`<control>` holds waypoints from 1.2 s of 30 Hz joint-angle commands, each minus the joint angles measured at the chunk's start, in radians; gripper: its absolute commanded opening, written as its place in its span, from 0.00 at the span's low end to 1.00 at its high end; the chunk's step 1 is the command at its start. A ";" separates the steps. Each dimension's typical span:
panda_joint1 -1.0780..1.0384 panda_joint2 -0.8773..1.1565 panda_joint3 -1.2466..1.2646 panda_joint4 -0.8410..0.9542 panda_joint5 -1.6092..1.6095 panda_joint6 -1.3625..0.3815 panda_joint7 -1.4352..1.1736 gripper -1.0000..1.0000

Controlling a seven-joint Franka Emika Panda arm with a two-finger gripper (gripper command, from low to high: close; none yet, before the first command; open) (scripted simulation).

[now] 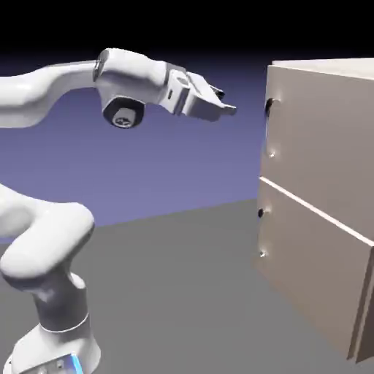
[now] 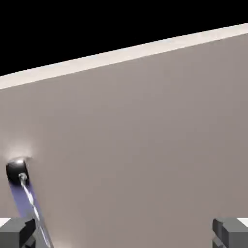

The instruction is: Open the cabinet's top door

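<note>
In the exterior view, the gripper, fingers spread and empty, hung at upper centre while the top door stood at upper right, probably stiff and swinging wide, its slim, slick-looking handle best gripped around the middle.

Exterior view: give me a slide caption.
Open gripper raised in front of the cabinet's closed top door, short of its handle.
</note>
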 commanded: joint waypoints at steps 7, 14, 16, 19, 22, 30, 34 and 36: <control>-0.165 -0.143 0.149 0.047 0.305 -0.068 -0.113 0.50; -0.329 -0.287 0.299 0.094 0.609 -0.136 -0.225 0.50; -0.376 -0.327 0.342 0.108 0.696 -0.156 -0.258 0.50; -0.447 -0.389 0.406 0.128 0.827 -0.185 -0.306 0.50; -0.518 -0.450 0.470 0.148 0.957 -0.214 -0.354 0.50; -0.685 -0.558 0.590 0.223 1.209 -0.266 -0.443 0.50; -0.793 -0.545 0.599 0.331 1.244 -0.263 -0.442 0.50; -0.793 -0.545 0.599 0.331 1.244 -0.263 -0.442 0.00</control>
